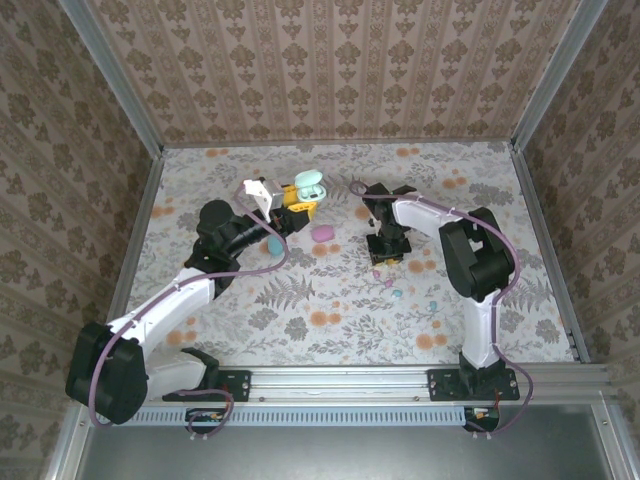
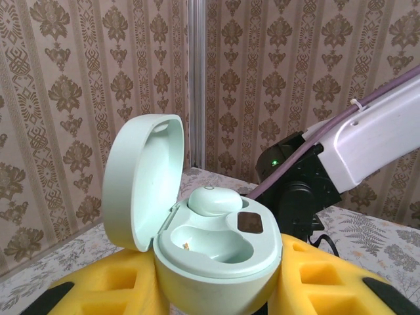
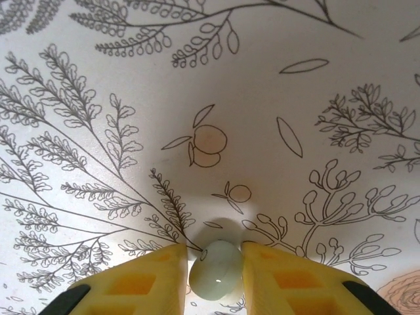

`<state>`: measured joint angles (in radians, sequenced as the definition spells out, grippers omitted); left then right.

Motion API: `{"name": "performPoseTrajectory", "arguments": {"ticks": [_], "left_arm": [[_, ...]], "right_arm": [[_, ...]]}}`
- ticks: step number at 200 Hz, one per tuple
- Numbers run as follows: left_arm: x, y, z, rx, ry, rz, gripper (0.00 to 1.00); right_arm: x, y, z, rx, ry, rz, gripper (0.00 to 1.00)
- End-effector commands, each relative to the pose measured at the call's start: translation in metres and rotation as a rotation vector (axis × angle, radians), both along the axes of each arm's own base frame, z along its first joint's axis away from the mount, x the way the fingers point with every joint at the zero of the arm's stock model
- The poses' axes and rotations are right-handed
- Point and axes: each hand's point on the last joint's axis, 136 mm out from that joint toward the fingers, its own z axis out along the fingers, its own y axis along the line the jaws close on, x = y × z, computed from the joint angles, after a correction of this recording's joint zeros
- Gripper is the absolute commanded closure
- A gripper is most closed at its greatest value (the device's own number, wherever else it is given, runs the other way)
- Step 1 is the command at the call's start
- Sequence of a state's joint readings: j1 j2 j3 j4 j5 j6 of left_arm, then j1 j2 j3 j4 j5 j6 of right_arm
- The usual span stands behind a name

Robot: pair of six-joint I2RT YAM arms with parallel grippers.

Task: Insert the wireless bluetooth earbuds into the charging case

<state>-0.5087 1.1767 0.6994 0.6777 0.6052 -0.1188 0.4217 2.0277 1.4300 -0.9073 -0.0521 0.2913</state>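
Open mint charging case [image 2: 216,259] clamped in left gripper [image 1: 297,207], far centre, one socket [image 2: 207,244] empty. Right of it, mint earbud [image 3: 215,275] between part-open tips of right gripper [image 1: 385,255], close to table [image 3: 131,98]. Could squirt out: round, smooth, not yet held.

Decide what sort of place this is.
Probably a robot test cell, not a home: patterned wall panels in metal framing box in a floral table, with the left arm and right arm bolted to a rail.
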Motion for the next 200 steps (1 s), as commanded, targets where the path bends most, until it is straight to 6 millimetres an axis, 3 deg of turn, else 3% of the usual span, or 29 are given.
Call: {"name": "performPoseTrajectory", "arguments": {"ticks": [1,29,58,92,119,200], "left_arm": [[-0.004,0.005,0.011,-0.02,-0.041,-0.001,0.69],[-0.005,0.005,0.012,-0.021,-0.044,-0.001,0.69],[-0.005,0.005,0.012,-0.021,-0.046,0.001,0.69],[-0.005,0.005,0.011,-0.02,-0.048,-0.001,0.69],[-0.005,0.005,0.011,-0.019,-0.05,-0.001,0.7],[-0.003,0.007,0.01,-0.021,-0.046,0.007,0.7]], "right_arm": [[-0.009,-0.011,0.004,-0.069,0.041,0.076,0.66],[-0.006,-0.007,0.01,-0.048,0.022,-0.021,0.58],[-0.002,0.003,0.013,0.027,0.0,-0.205,0.59],[0.004,0.001,0.01,0.021,-0.032,-0.35,0.6],[0.004,-0.008,0.005,-0.039,-0.022,-0.363,0.61],[0.006,-0.005,0.005,-0.038,-0.026,-0.339,0.74]]}}
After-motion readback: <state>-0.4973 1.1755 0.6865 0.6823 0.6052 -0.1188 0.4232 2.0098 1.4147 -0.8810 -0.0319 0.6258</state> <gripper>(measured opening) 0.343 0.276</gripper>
